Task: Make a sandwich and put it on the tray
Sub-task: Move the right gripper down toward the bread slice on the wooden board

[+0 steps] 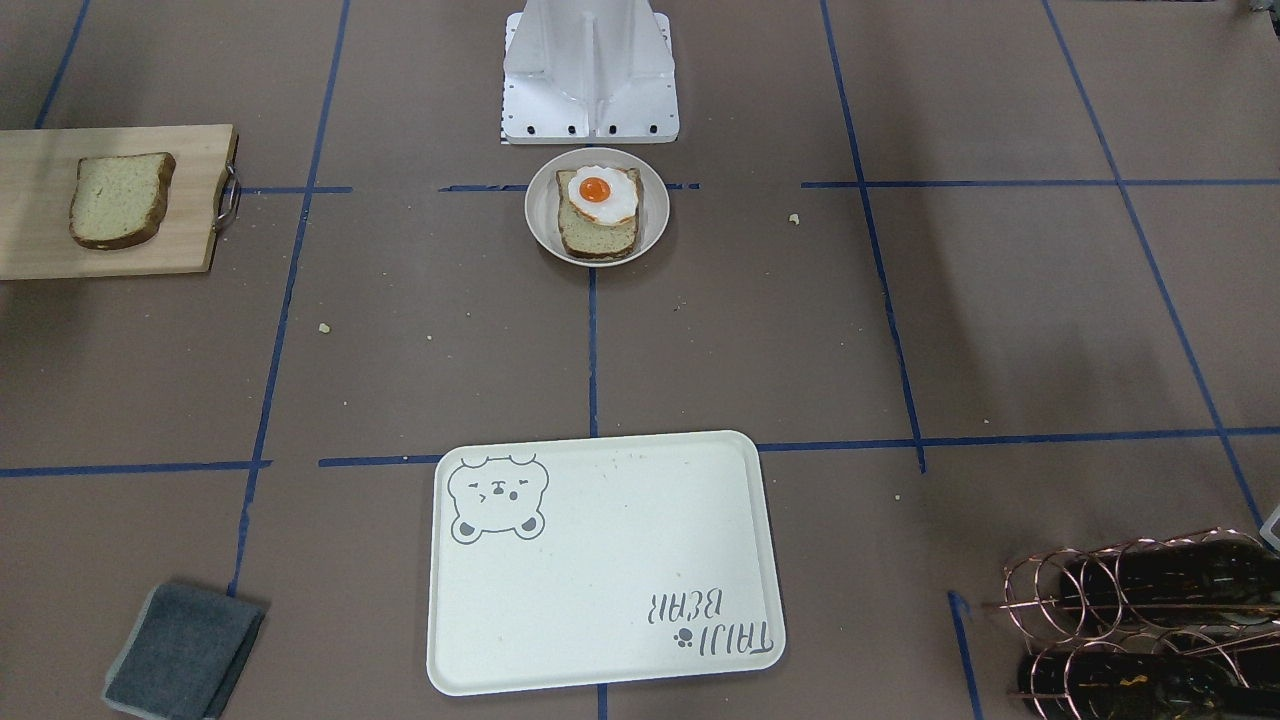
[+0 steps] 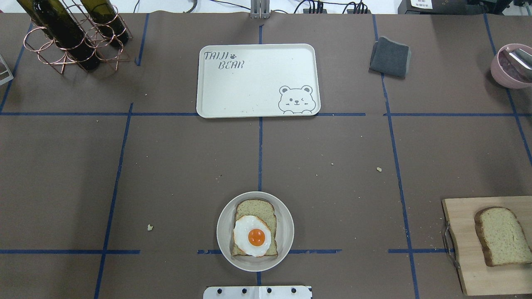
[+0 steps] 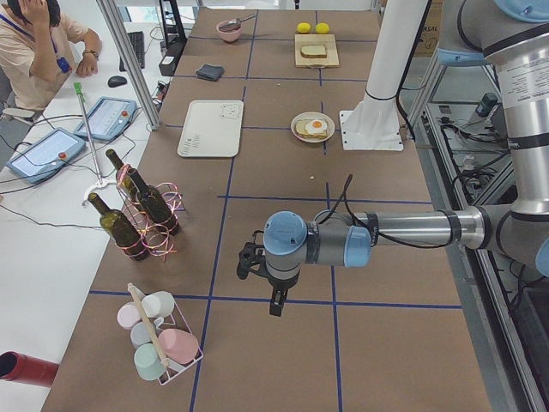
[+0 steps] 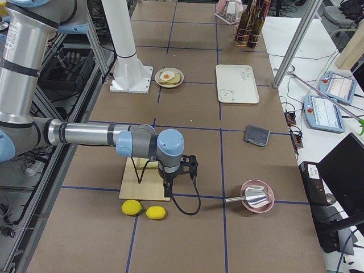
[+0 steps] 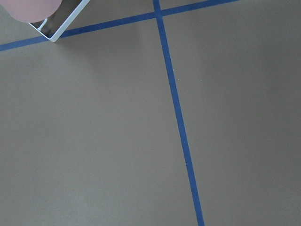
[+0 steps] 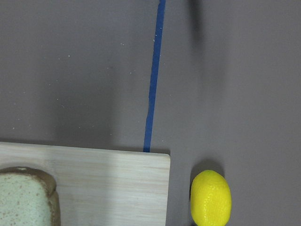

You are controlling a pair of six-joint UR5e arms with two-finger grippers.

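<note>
Right in front of the robot base [image 2: 257, 292] sits the plate [image 2: 222, 232], small, round, cream. On it lies one bread slice [image 2: 259, 207] with the fried egg [image 2: 252, 236] on top, yolk up, the egg shifted toward the base-side edge of the slice. No top slice on it. The second bread slice [image 2: 503, 236] lies flat on the cutting board [image 2: 461, 249], well apart from the plate on the robot's right. The tray [image 2: 249, 91] is straight across from the plate, away from the base and well apart from it, with the bear face on its right corner nearest the plate.

Right gripper [image 4: 169, 182] hangs pointing down at the far corner of the cutting board from the plate. Two lemons [image 4: 132, 207] lie on the tabletop [image 2: 174, 166] just beside that corner, and its wrist view catches the board edge, a bit of crust and one lemon. Grasp state: fully open, holding nothing.

Left gripper [image 3: 275, 302] hangs pointing down well apart from the plate on the robot's left, over brown paper and blue tape, near the cup rack [image 3: 163, 343]. It is fully open and empty too.

Beyond the plate: grey cloth [image 2: 390, 57] to the right of the tray, pink bowl [image 2: 509, 66] further right, bottle rack [image 2: 70, 37] off to the left.
</note>
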